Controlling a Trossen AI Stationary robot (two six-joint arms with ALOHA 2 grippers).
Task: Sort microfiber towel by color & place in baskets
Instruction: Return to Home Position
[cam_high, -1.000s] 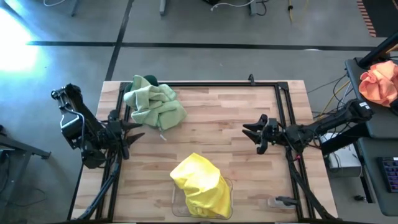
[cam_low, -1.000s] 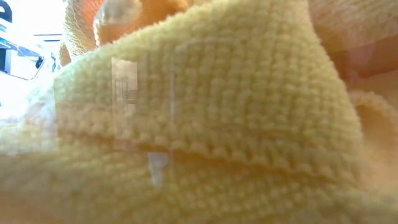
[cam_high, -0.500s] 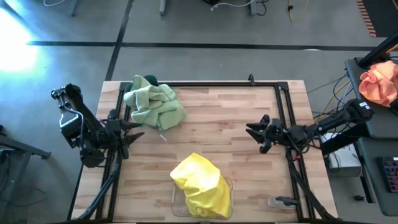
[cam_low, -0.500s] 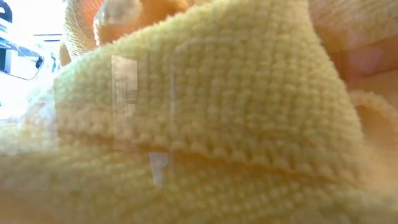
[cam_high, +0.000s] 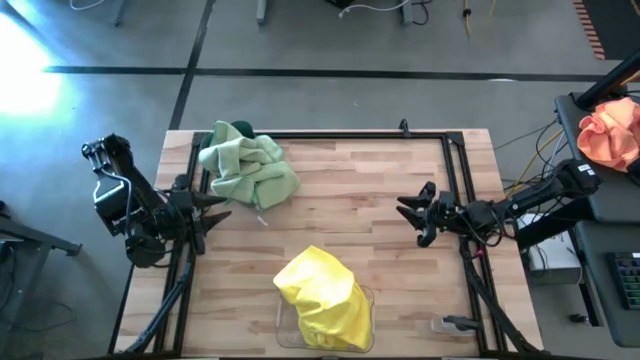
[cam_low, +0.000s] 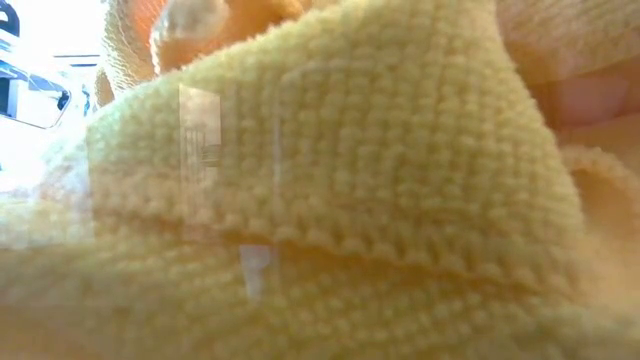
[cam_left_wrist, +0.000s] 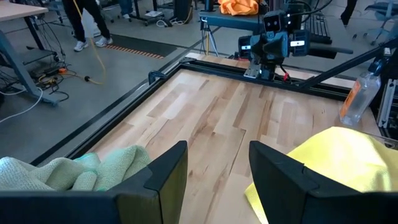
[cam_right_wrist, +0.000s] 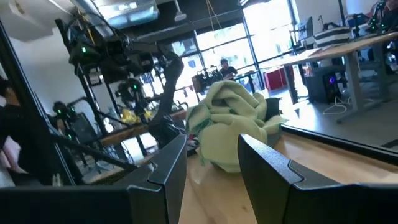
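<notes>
Yellow towels (cam_high: 322, 295) heap over clear bin (cam_high: 284, 330), table's (cam_high: 350, 215) near edge; green towels (cam_high: 248, 168) crown teal bin (cam_high: 241, 128), far-left corner. Left gripper (cam_high: 226, 208), right gripper (cam_high: 408, 218): jaws apart, empty, at side edges. I'd fear overfull heaps spilling.

Two black jointed arms (cam_high: 135, 215) end in broad, flat, matte black fingers (cam_left_wrist: 163, 174) with angular tips.

teal basket (cam_high: 241, 128) under green towels (cam_high: 250, 170), yellow towel (cam_low: 320, 200) blocking low view

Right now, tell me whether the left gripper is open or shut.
Open. The left gripper holds nothing; bare table shows between its parted fingers.
</notes>
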